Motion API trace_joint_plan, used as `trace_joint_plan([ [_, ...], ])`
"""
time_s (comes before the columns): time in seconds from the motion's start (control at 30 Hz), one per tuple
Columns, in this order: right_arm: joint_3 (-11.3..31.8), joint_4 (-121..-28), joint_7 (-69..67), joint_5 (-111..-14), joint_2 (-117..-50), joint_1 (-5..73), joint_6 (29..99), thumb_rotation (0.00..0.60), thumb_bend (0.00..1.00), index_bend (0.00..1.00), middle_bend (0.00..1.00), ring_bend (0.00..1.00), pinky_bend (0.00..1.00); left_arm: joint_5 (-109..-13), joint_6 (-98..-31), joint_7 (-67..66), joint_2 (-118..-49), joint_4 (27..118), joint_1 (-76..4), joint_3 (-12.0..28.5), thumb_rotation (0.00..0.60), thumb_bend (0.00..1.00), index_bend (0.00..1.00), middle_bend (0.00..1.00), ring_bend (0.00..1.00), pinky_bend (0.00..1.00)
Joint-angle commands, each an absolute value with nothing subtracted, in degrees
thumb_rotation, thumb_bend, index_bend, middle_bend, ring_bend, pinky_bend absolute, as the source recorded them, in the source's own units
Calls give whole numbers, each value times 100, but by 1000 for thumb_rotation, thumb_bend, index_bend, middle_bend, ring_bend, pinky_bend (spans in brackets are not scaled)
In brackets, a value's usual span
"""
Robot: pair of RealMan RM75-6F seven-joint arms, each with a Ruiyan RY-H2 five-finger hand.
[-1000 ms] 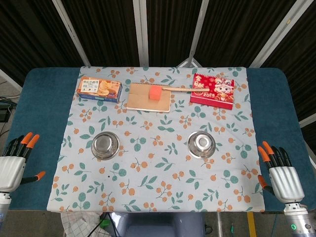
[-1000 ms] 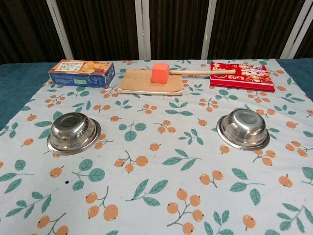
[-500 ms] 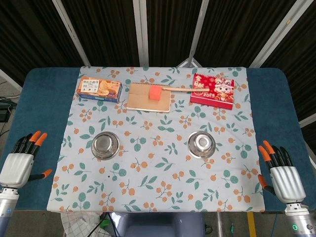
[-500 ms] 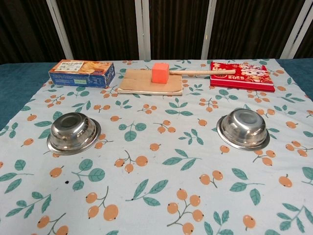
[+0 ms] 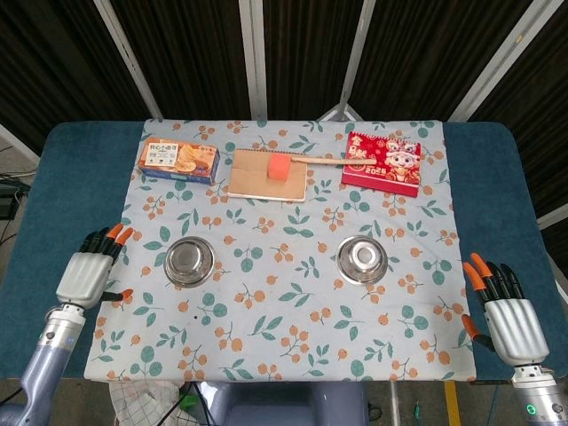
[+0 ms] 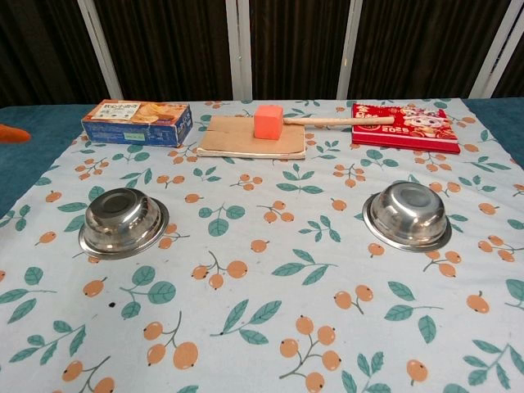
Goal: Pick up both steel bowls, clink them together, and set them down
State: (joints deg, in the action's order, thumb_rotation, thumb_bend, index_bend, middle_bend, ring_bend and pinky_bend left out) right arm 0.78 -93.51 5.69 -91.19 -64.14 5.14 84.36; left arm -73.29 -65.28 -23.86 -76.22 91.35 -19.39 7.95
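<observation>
Sitting upside down on flowered cloth (image 5: 293,355): 2 shallow round steel bowls, left bowl (image 5: 189,262), right bowl (image 5: 362,258). Left hand (image 5: 89,272) near, right hand (image 5: 508,315) well apart; both empty, fingers spread. Risks: thin rims slipping, bowls skidding.

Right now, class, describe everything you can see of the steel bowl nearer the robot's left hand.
The left steel bowl is round, shiny bare metal with a flat outer rim and reflective outside. It sits upside down on the floral tablecloth, in front of the biscuit box. Nothing touches it; the left hand hovers open at the cloth's edge beside it.
</observation>
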Motion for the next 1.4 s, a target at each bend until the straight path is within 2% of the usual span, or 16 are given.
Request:
trace_joint_plan([
  [0.03,94,-9335,544,-9075,-6407,522,8408,600,391,0,0,0,0,-6866,-6048,-2710,-7904,9056,-2331,1011,513,68,0,0,0,91],
  [0.23,99,-9354,478,-9091,-6372,501,8464,600,391,0,0,0,0,-6176,-5460,-3154,-8392,8757,-2894,1206,513,68,0,0,0,92],
  [0.6,130,-9330,357,-9031,-6310,475,8499,600,391,0,0,0,0,-5469,-5092,-3655,-8804,8596,-3459,1181,510,68,0,3,0,127],
  [0.77,142,-9333,334,-9020,-6301,460,8532,600,391,0,0,0,0,-5340,-5130,-3729,-8840,8636,-3555,1122,513,68,0,50,6,183],
  [0.9,149,-9332,315,-9004,-6295,459,8528,600,391,0,0,0,0,-5269,-5208,-3778,-8841,8647,-3598,1069,512,71,9,130,65,252],
  [1.27,165,-9359,295,-8955,-6265,459,8501,600,391,0,0,0,0,-5051,-5306,-3850,-8937,8548,-3792,926,513,76,130,277,201,344],
  [1.4,156,-9375,320,-8943,-6258,457,8478,600,391,0,0,0,0,-5008,-5353,-3817,-8938,8544,-3834,868,552,116,318,403,299,448],
])
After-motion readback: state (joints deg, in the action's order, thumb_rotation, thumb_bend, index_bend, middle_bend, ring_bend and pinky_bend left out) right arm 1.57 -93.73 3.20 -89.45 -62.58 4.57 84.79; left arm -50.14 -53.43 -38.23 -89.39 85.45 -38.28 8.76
